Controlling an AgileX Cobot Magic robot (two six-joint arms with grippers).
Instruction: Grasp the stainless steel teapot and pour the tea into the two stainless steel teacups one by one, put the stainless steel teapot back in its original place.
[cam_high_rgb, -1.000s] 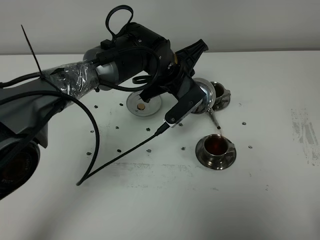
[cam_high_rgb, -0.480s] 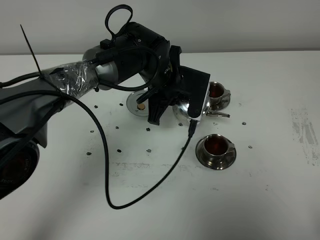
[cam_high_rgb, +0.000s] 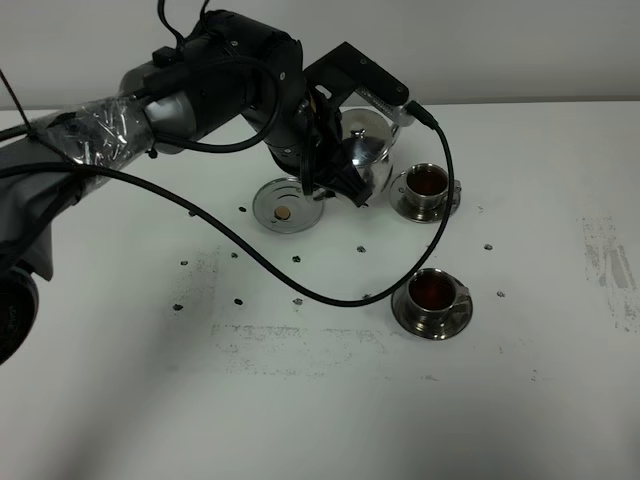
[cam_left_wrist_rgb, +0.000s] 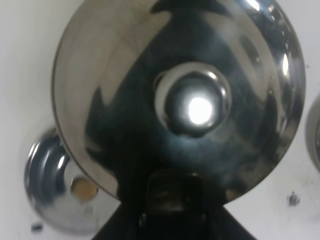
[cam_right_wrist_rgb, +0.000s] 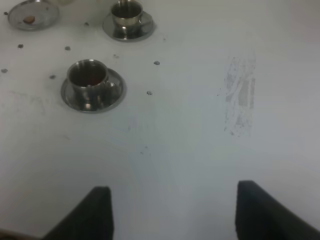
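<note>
White worktop fills nearly every view, scuffed grey in patches and dotted with small dark specks, with a pale wall behind it; no brand, label or writing can be read anywhere.

The left tool is clamped shut on the shiny squat stainless steel teapot, holding it upright at its handle side. In the left wrist view the teapot's domed lid and round knob fill the picture, with the tool's black body just below. The teapot hangs above the worktop between the flat round steel dish with a tan dot at its centre and the far steel teacup on its round saucer, partly overlapping the dish's edge from the wrist view. The dish is bare.

The right tool stands wide open and holds nothing — its two dark fingertips frame empty worktop, well apart from the cups.

Both cups hold reddish-brown tea; the near teacup on its saucer sits toward the front, apart from the far one.

A second ago the teapot was tipped over the near cup, a thin stream running from its spout. Since then it has been righted and carried back — now close beside the dish, with the black cable swung into a wide loop across the worktop.
</note>
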